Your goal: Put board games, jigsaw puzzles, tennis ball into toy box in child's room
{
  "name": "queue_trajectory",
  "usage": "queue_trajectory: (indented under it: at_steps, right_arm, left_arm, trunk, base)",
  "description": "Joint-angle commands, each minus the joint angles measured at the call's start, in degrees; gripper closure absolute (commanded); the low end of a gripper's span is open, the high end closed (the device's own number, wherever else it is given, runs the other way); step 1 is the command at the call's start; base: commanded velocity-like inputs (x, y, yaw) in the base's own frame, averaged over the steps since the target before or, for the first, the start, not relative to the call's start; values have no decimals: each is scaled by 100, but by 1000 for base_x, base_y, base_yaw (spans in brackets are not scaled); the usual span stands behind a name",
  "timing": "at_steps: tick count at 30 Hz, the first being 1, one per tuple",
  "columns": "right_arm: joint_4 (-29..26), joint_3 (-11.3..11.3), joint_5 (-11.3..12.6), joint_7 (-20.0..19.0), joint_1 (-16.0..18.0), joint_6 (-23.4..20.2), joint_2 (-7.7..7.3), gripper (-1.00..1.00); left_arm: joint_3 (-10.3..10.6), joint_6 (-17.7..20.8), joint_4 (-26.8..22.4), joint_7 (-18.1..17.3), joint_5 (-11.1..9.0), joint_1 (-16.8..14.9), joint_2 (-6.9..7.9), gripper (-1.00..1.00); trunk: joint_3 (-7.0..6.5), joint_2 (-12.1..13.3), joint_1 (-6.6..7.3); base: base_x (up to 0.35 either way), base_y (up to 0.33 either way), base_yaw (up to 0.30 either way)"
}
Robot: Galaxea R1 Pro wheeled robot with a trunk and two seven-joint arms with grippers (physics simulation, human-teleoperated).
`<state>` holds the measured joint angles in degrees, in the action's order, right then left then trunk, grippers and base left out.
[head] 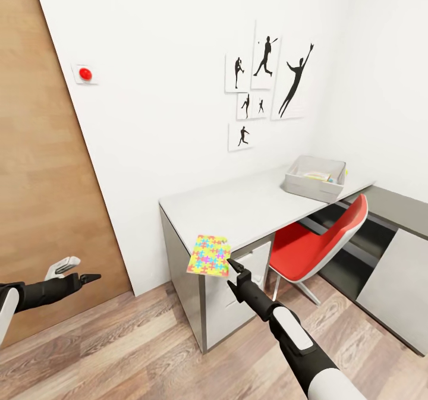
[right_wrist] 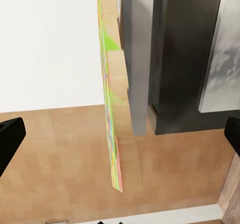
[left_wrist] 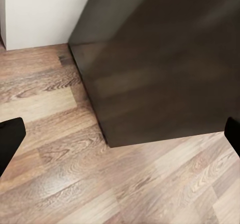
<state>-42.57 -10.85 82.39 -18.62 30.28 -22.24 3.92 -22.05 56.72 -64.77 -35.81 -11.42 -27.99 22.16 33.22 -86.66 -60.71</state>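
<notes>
At the left, before the brown wooden door (head: 41, 168), the left gripper (head: 89, 279) hangs over the plank floor (left_wrist: 75, 184), its fingers spread and empty. Further right, the right gripper (head: 233, 265) spreads its fingers around one bright yellow, green, pink and blue jigsaw puzzle square (head: 209, 255) at the near corner of the long white-topped table (head: 238, 207). At the table's far right end sits the shallow light-grey toy box (head: 315, 178), above a red chair (head: 321, 242).

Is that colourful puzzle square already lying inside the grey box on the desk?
No. The jigsaw puzzle hangs off the table's near corner at the right end effector, far from the toy box.
</notes>
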Motion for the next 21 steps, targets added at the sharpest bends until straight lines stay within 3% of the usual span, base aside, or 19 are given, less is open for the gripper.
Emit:
queue_trajectory:
  at_steps: [1,9,21]
  right_arm:
    - [3,-3,37,-7,4,-18,1,-100]
    - [3,-4,33,-3,4,-14,9,-100]
    - [3,-29,32,36,4,-13,16,-100]
  left_arm:
    - [-9,33,-1,-17,-6,-4,-1,-100]
    - [-6,33,-1,-15,-3,-4,-1,-100]
    - [-10,41,-1,-22,-9,-4,3,-100]
  trunk:
    - [6,-3,0]
    - [113,-244,-131]
    - [113,-244,-131]
  base:
    - [0,0,0]
    - [0,0,0]
    - [0,0,0]
